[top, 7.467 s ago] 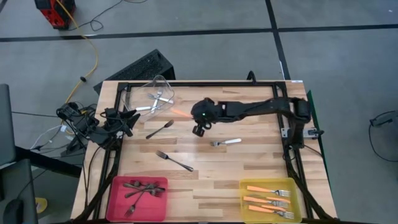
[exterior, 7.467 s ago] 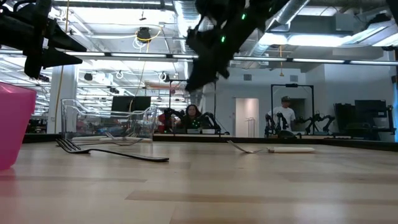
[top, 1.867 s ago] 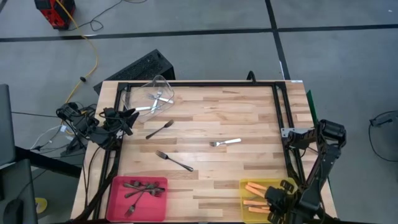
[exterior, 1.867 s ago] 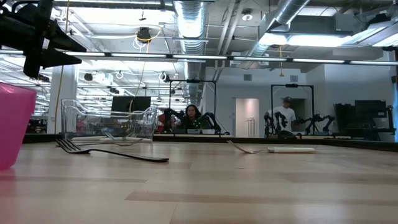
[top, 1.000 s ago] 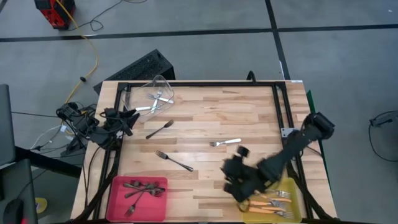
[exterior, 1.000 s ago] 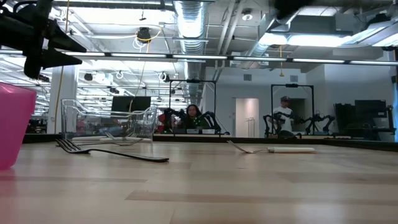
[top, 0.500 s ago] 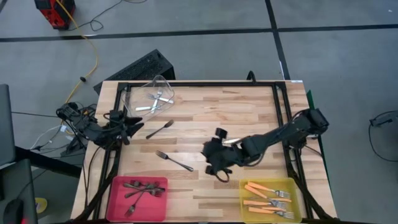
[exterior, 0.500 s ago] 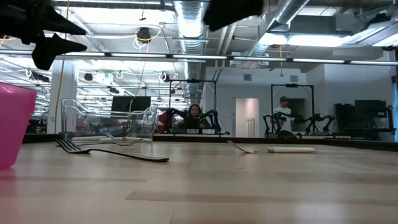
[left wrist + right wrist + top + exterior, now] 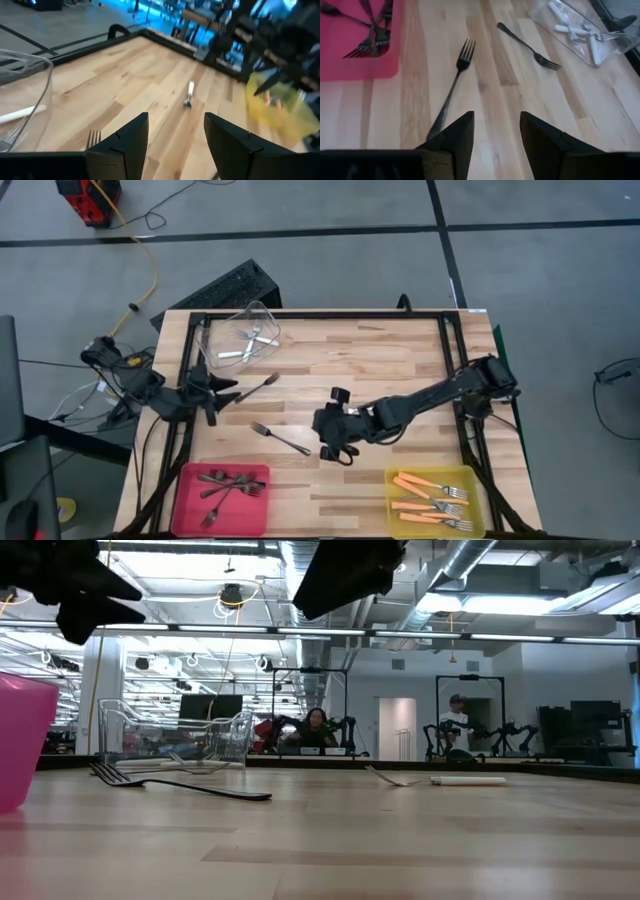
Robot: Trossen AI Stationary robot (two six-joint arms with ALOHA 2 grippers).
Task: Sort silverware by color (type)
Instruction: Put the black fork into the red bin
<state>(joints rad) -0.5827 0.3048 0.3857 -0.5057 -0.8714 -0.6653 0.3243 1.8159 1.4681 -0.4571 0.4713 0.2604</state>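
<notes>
**A:** Over the middle of the table, the right pincer is hanging with its jaws parted and nothing between them, just short of the handle tip of a dark fork. Where are the other loose ones sitting?

**B:** Taking the pink bin as the mark: that dark fork is lying flat just beyond it. A second dark fork is lying farther on, toward the clear bin. A white-handled fork is showing in the left wrist view, well off toward the yellow bin. The left pincer is swinging out over the table, jaws apart and empty, close beside the second dark fork's handle end.

**A:** How is that nearest fork likely to handle?

**B:** Probably light and stiff, with a thin, smooth handle lying flush on the wood, so it may slide or spin when pinched. I would be taking it across the mid-handle, the narrow way, not by the tines.

**A:** Any brand or lettering?

**B:** None that I can read on the forks or the bins.
</notes>
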